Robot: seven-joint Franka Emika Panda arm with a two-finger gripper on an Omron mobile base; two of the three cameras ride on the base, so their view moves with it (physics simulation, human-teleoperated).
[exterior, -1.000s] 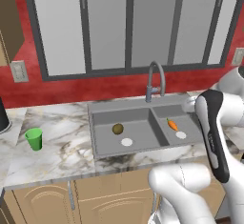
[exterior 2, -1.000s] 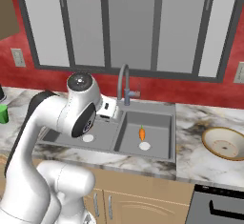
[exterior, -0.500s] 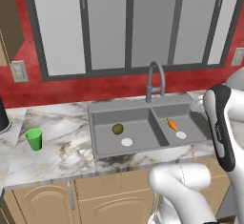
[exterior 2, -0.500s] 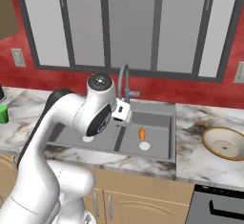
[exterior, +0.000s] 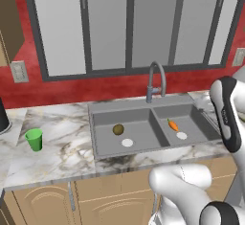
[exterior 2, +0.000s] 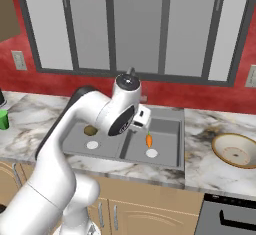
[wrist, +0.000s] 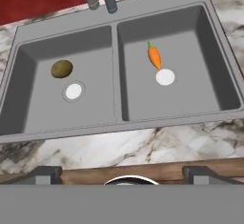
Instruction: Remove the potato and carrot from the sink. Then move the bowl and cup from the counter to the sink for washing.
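Note:
The grey double sink (wrist: pixel 117 75) lies below my gripper (wrist: pixel 123 174), which hangs open and empty above the sink's front edge. An olive-brown potato (wrist: pixel 61 68) rests in the left basin beside its white drain. The orange carrot (wrist: pixel 154 57) lies in the right basin, just above that drain. In the base views the potato (exterior: pixel 118 129) and carrot (exterior: pixel 172 124) sit in the sink (exterior: pixel 143 105). The green cup (exterior: pixel 34 139) stands on the marble counter (exterior: pixel 67 152) left of the sink. The tan bowl (exterior 2: pixel 235 150) sits on the counter to the sink's right.
A curved grey faucet (exterior: pixel 155 78) rises behind the sink's divider. My white arm (exterior 2: pixel 95 114) arches over the left basin in the right base view. A red wall and window panels stand behind the counter. A dark appliance top (exterior 2: pixel 230 219) is at lower right.
The arm has swung to the right, over the sink. The gripper has stayed open. Potato, carrot, cup and bowl have not moved.

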